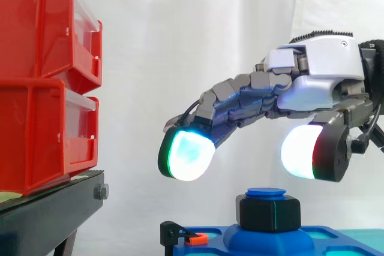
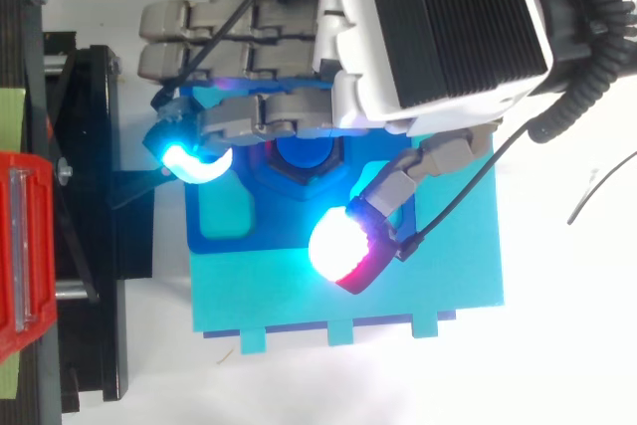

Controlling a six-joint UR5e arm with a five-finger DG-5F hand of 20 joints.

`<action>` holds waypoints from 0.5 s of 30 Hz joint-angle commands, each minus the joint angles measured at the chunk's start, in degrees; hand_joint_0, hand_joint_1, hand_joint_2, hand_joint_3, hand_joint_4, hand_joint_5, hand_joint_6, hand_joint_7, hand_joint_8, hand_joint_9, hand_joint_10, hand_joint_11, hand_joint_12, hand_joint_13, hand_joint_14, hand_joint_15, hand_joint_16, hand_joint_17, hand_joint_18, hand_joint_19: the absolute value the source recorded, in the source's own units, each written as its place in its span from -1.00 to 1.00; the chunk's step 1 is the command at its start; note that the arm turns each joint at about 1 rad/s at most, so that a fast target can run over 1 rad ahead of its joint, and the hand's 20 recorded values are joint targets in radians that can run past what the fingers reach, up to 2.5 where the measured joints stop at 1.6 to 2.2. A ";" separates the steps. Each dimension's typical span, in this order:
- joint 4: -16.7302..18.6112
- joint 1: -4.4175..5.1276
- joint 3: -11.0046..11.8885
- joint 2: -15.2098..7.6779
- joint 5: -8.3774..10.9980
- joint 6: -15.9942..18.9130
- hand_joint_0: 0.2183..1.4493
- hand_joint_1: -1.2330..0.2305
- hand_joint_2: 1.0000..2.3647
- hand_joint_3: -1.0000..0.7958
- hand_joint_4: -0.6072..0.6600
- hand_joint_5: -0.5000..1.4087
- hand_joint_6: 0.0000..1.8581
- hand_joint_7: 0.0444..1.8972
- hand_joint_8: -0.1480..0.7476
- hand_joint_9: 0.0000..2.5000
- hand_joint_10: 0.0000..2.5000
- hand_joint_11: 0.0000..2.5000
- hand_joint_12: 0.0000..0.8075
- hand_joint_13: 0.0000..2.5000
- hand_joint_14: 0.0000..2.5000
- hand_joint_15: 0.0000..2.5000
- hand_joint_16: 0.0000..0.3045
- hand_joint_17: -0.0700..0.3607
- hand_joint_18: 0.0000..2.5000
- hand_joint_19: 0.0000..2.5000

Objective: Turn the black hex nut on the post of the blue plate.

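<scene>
Red bins point(image 1: 42, 82): two, stacked at the left on the black stand point(image 1: 48, 208); what is in them cannot be made out.
Counter point(image 2: 577, 345): white, carrying the plate just beside the stand.
Robot hand point(image 1: 318, 70): hangs above the nut, fingers gently bowed and spread well away from the thumb, holding nothing; the glowing fingertips point(image 1: 187, 154) sit above and to either side of the nut, touching nothing.
Blue plate point(image 1: 333, 237): lies flat beneath the hand, with a raised blue mound at its middle.
Black hex nut point(image 1: 269, 212): sits on that mound, threaded on the post, directly under the gap between thumb and fingers.
Post point(image 1: 266, 192): blue, upright, its flat cap showing just above the nut.
Handling: the nut looks rigid, light and smooth, probably plastic; it should not crush, but rounded pads may slip on it.
Hold: pinch two opposite flats, not the corners, then twist about the post.
</scene>
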 commanded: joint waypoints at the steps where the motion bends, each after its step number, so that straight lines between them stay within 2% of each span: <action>1: -1.84 -0.45 0.09 0.17 0.07 0.55 -0.79 -0.07 -1.00 -0.44 0.26 -0.77 -0.46 -0.26 -0.03 -0.84 -1.00 -1.00 0.04 -0.84 -1.00 -0.98 -0.55 0.04 -0.72 -0.70; 4: -3.77 -0.36 0.09 1.40 0.16 1.69 -0.79 -0.06 -1.00 -0.44 0.27 -0.77 -0.46 -0.26 -0.03 -0.84 -1.00 -1.00 0.03 -0.85 -1.00 -0.98 -0.55 0.04 -0.72 -0.70; 7: -4.83 -0.18 0.09 2.72 1.04 1.78 -0.79 -0.05 -1.00 -0.44 0.26 -0.77 -0.46 -0.26 -0.03 -0.84 -1.00 -1.00 0.03 -0.85 -1.00 -0.98 -0.55 0.04 -0.72 -0.69; 10: -5.71 -0.27 0.01 3.07 1.92 1.78 -0.79 -0.05 -1.00 -0.44 0.26 -0.77 -0.46 -0.26 -0.03 -0.84 -1.00 -1.00 0.03 -0.85 -1.00 -0.98 -0.55 0.04 -0.72 -0.70; 12: -6.41 -0.53 0.01 3.51 2.71 2.40 -0.79 -0.04 -1.00 -0.44 0.26 -0.77 -0.46 -0.26 -0.03 -0.84 -1.00 -1.00 0.03 -0.85 -1.00 -0.98 -0.55 0.04 -0.73 -0.70; 14: -7.73 -0.45 -0.43 4.30 3.59 4.51 -0.79 -0.05 -1.00 -0.44 0.26 -0.77 -0.46 -0.26 -0.03 -0.84 -1.00 -1.00 0.03 -0.85 -1.00 -0.98 -0.55 0.04 -0.73 -0.70; 15: -7.73 -0.45 -0.43 4.30 3.59 4.51 -0.79 -0.05 -1.00 -0.44 0.26 -0.77 -0.46 -0.26 -0.03 -0.84 -1.00 -1.00 0.03 -0.85 -1.00 -0.98 -0.55 0.04 -0.73 -0.70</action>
